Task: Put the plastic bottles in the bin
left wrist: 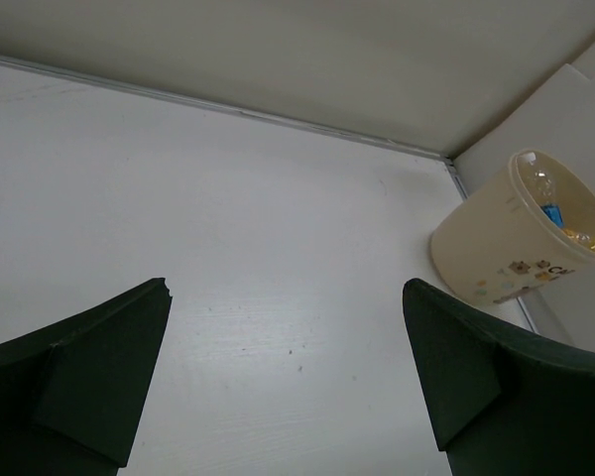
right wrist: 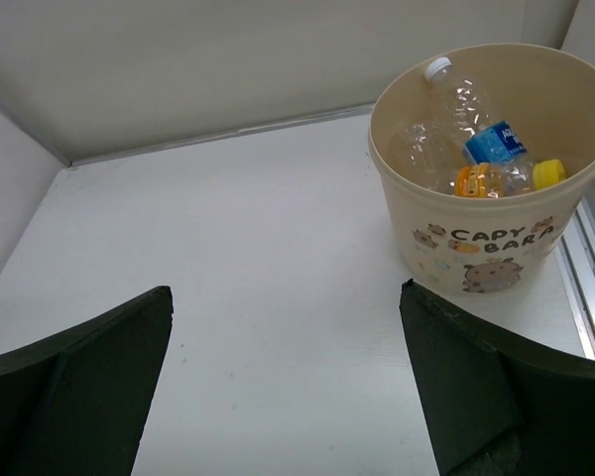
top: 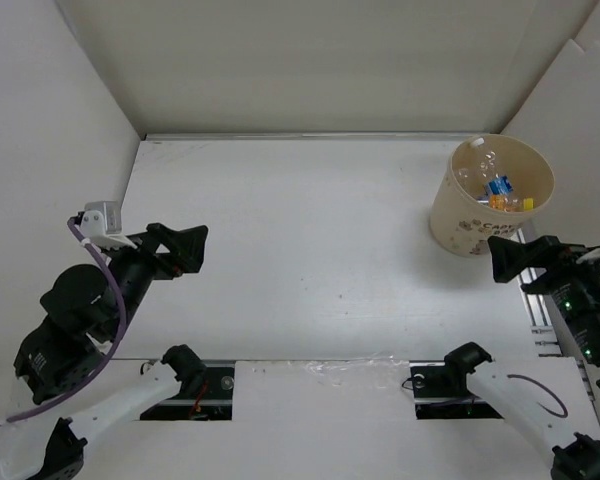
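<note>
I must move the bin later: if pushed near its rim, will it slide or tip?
The bin looks like thin plastic, narrower at the base than the rim, so a high push would probably tip it. The small bottles inside seem light, so they likely add little ballast. Its wall may dent under a pinch.

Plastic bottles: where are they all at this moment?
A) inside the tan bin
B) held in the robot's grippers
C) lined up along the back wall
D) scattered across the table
A: the plastic bottles lie together inside the bin. None shows on the table, and the left gripper and right gripper are both open and hold nothing.
</note>
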You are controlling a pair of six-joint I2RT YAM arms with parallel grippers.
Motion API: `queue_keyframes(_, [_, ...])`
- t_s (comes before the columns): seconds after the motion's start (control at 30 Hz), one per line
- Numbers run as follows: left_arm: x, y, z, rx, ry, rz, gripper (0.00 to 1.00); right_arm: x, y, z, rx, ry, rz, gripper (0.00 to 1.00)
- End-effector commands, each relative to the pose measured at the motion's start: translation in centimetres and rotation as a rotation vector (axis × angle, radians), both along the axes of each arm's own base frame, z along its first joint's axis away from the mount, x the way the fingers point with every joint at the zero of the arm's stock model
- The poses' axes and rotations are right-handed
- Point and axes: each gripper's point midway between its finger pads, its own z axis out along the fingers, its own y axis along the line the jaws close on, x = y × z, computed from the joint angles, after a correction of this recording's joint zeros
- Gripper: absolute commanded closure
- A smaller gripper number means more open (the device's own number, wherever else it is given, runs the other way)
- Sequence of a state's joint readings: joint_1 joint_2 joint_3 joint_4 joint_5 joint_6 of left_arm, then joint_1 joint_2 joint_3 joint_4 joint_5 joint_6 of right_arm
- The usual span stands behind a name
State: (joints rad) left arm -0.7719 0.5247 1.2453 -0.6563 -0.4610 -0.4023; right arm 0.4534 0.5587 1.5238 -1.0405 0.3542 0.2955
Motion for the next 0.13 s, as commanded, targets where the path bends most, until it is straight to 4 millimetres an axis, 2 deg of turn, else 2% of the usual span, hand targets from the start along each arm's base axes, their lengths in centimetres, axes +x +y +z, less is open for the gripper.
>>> queue_keyframes(0.0, [-0.36, -0.24, -0.04, -0.025, -0.009, -0.023, 0.0, -0.78, -0.13, -0.46, -0.029, 0.017, 0.022, 0.0])
queue_keyframes(0.1, [-0.22, -0.13, -0.6, -0.012, 0.004, -0.012, 0.0, -0.94, -0.21, -0.65, -0.028, 0.016, 0.022, 0.0])
